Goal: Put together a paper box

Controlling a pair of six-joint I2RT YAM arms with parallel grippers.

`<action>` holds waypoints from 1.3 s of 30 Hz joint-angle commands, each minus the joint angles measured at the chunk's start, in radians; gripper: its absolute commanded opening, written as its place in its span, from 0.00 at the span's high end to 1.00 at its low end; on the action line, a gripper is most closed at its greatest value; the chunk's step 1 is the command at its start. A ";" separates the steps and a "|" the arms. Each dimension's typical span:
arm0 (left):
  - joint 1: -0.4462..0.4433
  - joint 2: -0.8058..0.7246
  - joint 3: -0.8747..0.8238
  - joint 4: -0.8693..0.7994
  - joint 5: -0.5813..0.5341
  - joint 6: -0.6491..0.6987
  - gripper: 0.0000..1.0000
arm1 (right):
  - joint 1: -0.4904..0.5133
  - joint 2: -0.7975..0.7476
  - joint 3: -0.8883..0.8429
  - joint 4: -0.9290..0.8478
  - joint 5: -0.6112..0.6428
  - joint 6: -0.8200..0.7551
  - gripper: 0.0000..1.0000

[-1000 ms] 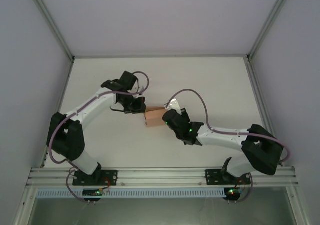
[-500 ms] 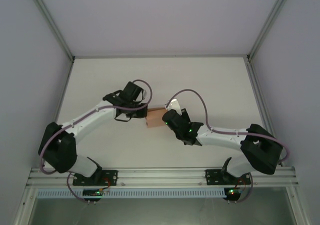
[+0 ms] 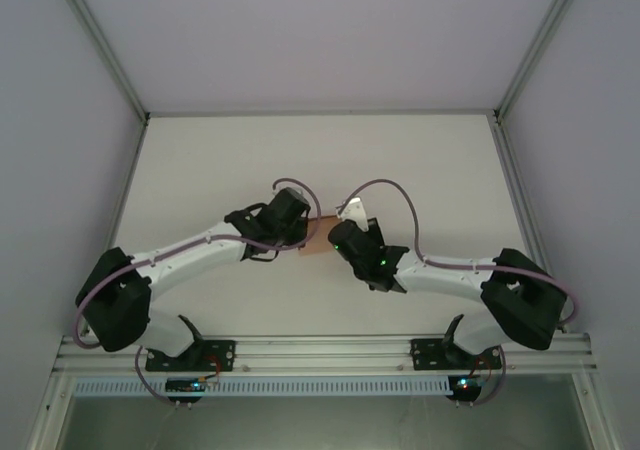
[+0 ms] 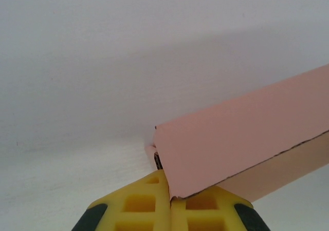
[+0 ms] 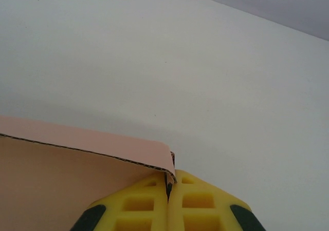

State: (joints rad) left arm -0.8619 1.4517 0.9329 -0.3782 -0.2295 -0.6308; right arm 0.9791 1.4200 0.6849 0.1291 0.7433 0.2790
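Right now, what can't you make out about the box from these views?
Left wrist: the paper box runs off the right edge; the left pincer covers its pinched corner.
Right wrist: the box is cut by the left and bottom edges; the right pincer hides the gripped edge.
Top external: both wrists cover most of the box, so which flaps are folded cannot be told.
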 commanded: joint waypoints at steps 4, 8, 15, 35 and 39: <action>-0.056 0.091 -0.161 -0.089 0.109 -0.030 1.00 | -0.033 -0.047 -0.063 -0.072 -0.272 0.038 0.94; -0.058 0.041 -0.182 -0.054 0.086 -0.036 1.00 | -0.067 -0.110 -0.080 -0.059 -0.387 0.034 0.84; -0.065 -0.015 -0.173 -0.048 0.019 -0.035 1.00 | -0.144 -0.219 -0.052 -0.092 -0.556 0.028 0.49; -0.094 -0.014 -0.103 -0.087 -0.040 -0.010 0.95 | -0.386 -0.273 0.069 -0.233 -0.720 0.131 0.18; -0.092 -0.019 -0.098 -0.080 -0.038 0.007 0.94 | -0.409 -0.198 0.049 -0.200 -0.822 0.143 0.22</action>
State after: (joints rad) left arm -0.9390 1.3914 0.8692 -0.2775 -0.3344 -0.6380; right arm 0.5800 1.1851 0.7303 -0.0555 0.0120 0.3950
